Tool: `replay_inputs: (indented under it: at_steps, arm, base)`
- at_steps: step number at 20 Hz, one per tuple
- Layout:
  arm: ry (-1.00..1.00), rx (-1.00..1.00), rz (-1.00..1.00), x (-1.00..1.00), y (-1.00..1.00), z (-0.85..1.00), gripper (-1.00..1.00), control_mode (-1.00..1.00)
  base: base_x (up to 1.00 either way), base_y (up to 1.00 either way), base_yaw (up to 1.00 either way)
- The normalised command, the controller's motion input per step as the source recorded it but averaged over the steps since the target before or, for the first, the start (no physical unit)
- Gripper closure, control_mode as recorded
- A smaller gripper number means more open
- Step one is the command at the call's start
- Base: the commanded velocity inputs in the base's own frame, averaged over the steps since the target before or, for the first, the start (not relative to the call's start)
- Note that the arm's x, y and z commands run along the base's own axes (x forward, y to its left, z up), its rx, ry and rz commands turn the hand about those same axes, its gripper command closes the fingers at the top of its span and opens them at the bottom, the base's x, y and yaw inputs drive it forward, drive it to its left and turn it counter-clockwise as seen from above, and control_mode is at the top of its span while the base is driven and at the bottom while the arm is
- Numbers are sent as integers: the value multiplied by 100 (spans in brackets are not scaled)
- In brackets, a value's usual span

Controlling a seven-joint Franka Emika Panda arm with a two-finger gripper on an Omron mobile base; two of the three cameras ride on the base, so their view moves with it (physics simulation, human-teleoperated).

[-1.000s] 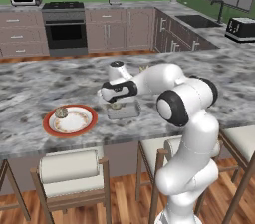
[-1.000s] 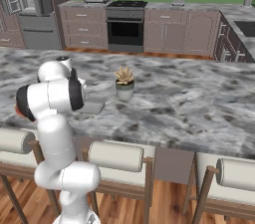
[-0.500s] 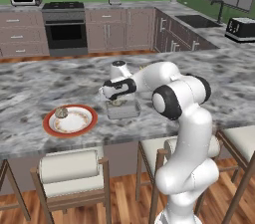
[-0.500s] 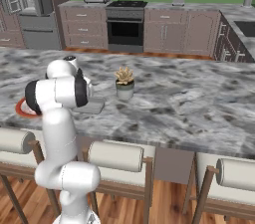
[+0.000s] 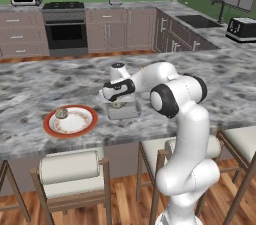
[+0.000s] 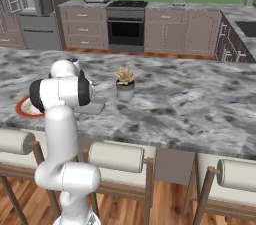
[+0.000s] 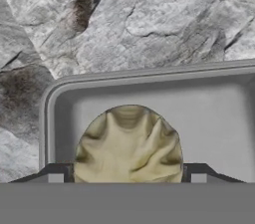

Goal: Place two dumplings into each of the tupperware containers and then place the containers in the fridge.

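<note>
On my left, one dumpling point(image 5: 62, 113) sits on the red-rimmed plate point(image 5: 80, 129). My fingers point(image 7: 127, 172) stand wide apart over a tupperware container point(image 7: 219, 118) on the counter point(image 5: 30, 84), a second dumpling point(image 7: 128, 144) held between them above its floor.

grey marbled stone desk point(image 5: 30, 84) carries a round red-rimmed white plate point(image 5: 70, 121), a translucent grey rectangular tray point(image 5: 123, 111), a small potted plant point(image 6: 125, 83).

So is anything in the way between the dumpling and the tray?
No, nothing visible. The ridged tan dumpling sits between the tool's tips right above the shallow grey translucent container, whose floor beside it is bare.
</note>
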Motion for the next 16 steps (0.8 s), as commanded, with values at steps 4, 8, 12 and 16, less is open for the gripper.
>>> replay_inputs:
  at_steps: [4, 8, 12, 16]
  arm:
    - [0, 0, 0, 4, 0, 0, -100, -100]
    - [0, 0, 0, 4, 0, 0, -100, -100]
    - [-1, 0, 0, 0, 30, 3, -100, -100]
    - [0, 0, 7, 0, 96, 1, -100, -100]
  base:
    - [0, 0, 0]
    - [0, 0, 0]
    - [0, 0, 0]
    - [0, 0, 0]
